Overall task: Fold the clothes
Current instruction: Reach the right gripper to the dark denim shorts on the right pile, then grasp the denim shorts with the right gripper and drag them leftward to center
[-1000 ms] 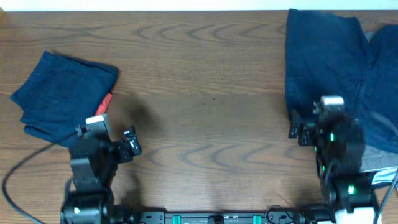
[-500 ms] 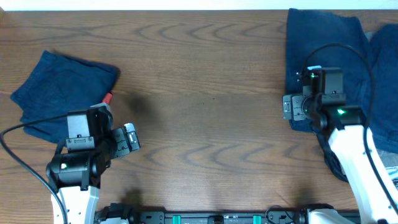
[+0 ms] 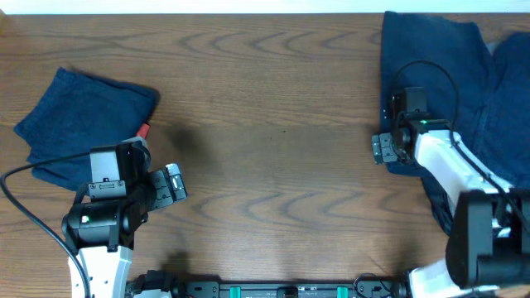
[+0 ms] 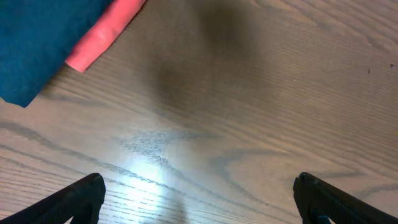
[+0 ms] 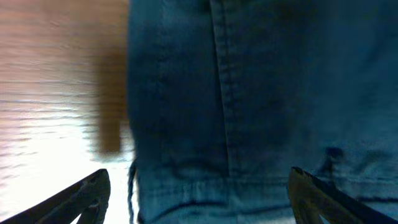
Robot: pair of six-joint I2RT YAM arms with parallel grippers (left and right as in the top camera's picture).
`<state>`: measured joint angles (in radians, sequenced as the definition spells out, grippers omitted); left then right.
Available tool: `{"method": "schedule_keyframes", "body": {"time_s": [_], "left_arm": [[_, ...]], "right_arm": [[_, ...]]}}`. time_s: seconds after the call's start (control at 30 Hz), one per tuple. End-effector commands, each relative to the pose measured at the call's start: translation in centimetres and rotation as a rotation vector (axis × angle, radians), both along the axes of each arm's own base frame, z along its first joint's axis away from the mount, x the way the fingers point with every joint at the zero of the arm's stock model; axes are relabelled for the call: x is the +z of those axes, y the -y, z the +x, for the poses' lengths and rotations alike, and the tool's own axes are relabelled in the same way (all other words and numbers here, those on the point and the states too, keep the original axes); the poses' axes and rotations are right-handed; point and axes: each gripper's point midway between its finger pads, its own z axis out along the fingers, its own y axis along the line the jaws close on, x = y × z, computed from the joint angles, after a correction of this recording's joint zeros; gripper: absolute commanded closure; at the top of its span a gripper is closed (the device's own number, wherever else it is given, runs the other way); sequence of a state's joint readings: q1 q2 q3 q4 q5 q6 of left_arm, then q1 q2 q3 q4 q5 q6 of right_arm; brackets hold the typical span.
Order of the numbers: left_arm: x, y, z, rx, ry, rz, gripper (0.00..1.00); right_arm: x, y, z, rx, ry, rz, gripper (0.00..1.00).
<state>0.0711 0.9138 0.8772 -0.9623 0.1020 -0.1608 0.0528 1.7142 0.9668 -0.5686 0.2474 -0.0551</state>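
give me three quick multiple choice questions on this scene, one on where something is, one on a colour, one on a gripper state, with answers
1. Where on the table does the folded navy garment lie?
A) robot's left side B) centre C) robot's right side
2. What colour is the strip sticking out beside it?
A) green B) yellow C) pinkish red
3. How is the left gripper set?
A) shut on cloth B) open over bare wood C) shut on the strip

Answers: A, the overhead view shows it on the left side; C, the left wrist view shows it pinkish red; B, its jaws stand wide apart with only wood between.
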Motion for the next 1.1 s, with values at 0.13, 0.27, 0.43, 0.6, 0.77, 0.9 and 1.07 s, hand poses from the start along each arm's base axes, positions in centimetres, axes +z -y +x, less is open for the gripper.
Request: {"method": "schedule_keyframes", "body": {"time_s": [0.13,0.27,0.43,0.6,0.77,0.9,1.07], "left_arm": [[0.7,0.0,0.3,0.009,0.018,-0.007,0.02],[0.7,0.0,0.3,0.009,0.018,-0.007,0.02],[0.7,0.0,0.3,0.009,0.018,-0.007,0.02],[0.7,0.0,0.3,0.009,0.018,-0.007,0.02],[0.7,0.0,0.3,0.009,0.017,-0.007,0.02],[0.7,0.0,0.3,0.010,0.018,-0.008,0.02],[0.7,0.0,0.3,0.018,0.018,-0.012,0.02]], "right_arm": [[-3.0,0.6,-1.2,-0.026,-0.099,-0.034,0.73],[-2.5,0.6,-1.4,-0.064,-0.091,-0.026,0.99],[1.4,0.6,-0.2,-0.065,-0.019,-0.020,0.99],[9.5,0.4,1.5,-0.057,0.132,-0.004,0.99],[15.8,-3.0,0.3,0.020,0.204,0.184,0.99],[17.0,-8.8,-3.2,0.132,0.127,0.444,0.99],[19.3,-18.5,-6.2,0.366,0.053,0.818,0.99]]}}
